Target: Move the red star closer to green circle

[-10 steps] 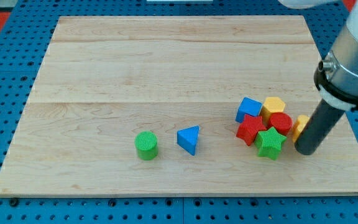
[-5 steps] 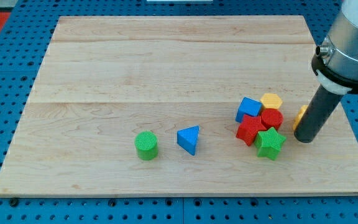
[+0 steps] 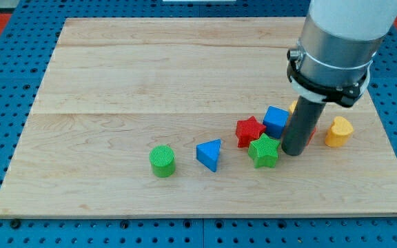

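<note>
1. My tip rests on the wooden surface, just at 3 o'clock of the green star and close against it.
2. There are no jaws here, only the straight dark rod, so nothing is grasped.
3. The red star lies at about 11 o'clock of the green star, touching it, and at 10 o'clock of my tip.
4. The blue cube sits at 2 o'clock of the red star, just beside it.
5. The green circle stands well apart, at 8 o'clock of the red star.
6. The blue triangle lies between the green circle and the green star.
7. A yellow block sits at 2 o'clock of my tip, near it.
8. Slivers of red and yellow show at the rod's edges; their shapes are hidden.
</note>
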Motion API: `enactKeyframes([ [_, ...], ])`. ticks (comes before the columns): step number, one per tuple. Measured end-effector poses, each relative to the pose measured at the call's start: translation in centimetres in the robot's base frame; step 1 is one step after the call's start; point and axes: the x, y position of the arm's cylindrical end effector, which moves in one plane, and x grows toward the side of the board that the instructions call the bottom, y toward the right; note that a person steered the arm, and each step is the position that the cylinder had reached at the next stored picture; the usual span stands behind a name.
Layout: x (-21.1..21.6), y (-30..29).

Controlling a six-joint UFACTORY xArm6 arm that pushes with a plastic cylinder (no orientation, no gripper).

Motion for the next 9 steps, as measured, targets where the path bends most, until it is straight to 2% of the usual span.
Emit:
enactKeyframes([
  [2, -3.8, -3.8],
  [3, -4.1, -6.0],
  [4, -4.1, -6.3],
  [5, -4.0, -3.1],
  [7, -2.8, -7.3],
  [9, -3.0, -14.3],
])
